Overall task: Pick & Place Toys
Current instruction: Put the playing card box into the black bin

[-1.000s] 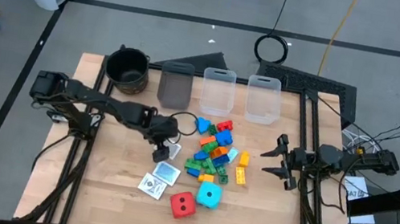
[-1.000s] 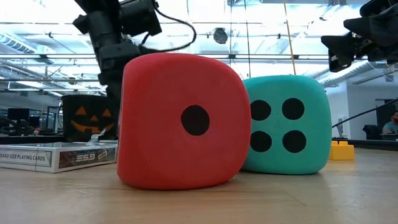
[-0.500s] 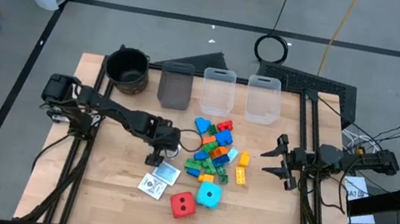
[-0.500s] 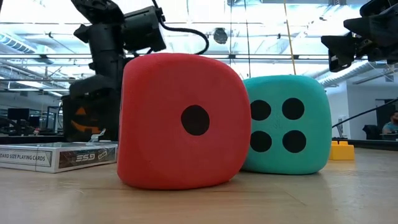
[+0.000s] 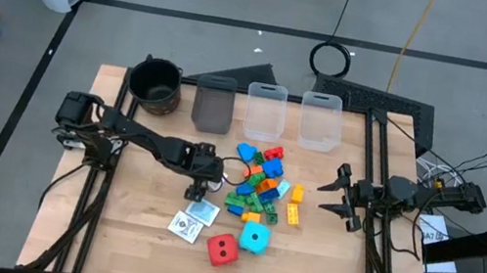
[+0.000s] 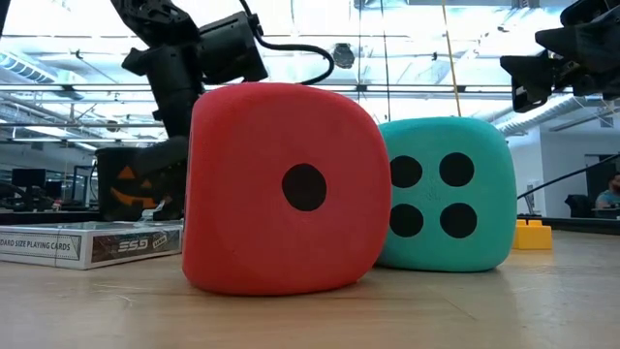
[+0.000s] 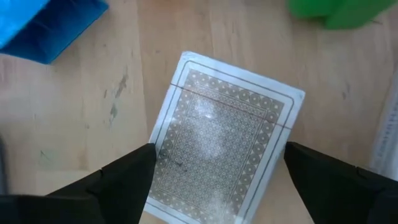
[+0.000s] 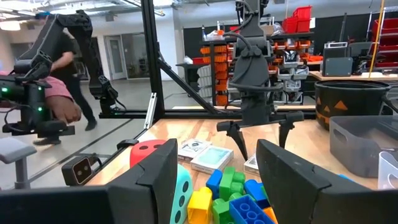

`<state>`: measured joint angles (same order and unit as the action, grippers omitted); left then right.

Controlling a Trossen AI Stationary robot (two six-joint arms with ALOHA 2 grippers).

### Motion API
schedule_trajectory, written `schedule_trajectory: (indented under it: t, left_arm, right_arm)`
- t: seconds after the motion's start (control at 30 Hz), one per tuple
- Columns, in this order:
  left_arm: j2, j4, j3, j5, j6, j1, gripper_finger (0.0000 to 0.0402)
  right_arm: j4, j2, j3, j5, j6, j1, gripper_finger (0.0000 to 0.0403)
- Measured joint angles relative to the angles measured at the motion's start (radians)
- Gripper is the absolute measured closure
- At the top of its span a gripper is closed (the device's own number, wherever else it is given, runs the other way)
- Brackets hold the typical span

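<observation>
The left gripper [image 7: 217,177] hung with wide-spread fingers [image 7: 127,180] directly over a playing card [image 7: 221,146], its long axis running between them.

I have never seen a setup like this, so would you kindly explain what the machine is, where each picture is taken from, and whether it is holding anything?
It is a robot with two dark arms at a wooden table, each ending in a two-finger pincer. One picture looks straight down, one sits at table height, and one rides on each wrist.

The left pincer hangs open over a patterned card, holding nothing. The right pincer waits near the table's right edge, also empty.

On the table lie a heap of coloured bricks, a red dotted cube, a cyan one and flat white cards. At the back stand a black pot and three bins.
</observation>
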<state>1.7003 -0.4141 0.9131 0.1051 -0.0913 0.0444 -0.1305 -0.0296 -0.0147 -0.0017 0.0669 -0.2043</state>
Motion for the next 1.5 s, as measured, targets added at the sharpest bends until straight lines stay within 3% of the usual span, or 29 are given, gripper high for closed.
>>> schedule_trajectory:
  t: [0.53,0.8,1.17,1.4,1.5]
  left_arm:
    - [-0.011,-0.028,0.024,0.005,-0.147,-0.049,0.0050]
    - [-0.011,-0.029,0.024,-0.072,-0.174,-0.093,0.0050]
    - [0.040,0.070,-0.004,-0.080,-0.065,-0.127,0.0050]
    - [0.081,0.071,-0.003,-0.065,-0.067,-0.124,0.0028]
    - [0.077,0.068,-0.004,-0.065,-0.020,-0.121,0.0040]
  right_arm:
    - [0.000,0.000,0.000,0.000,0.000,0.000,0.0215]
    - [-0.001,0.000,0.000,0.000,0.000,0.000,0.0216]
    - [0.004,0.000,0.000,0.000,0.000,0.000,0.0215]
    - [0.000,-0.007,0.000,0.000,0.000,0.000,0.0216]
    - [-0.001,-0.008,0.000,0.000,0.000,0.000,0.0215]
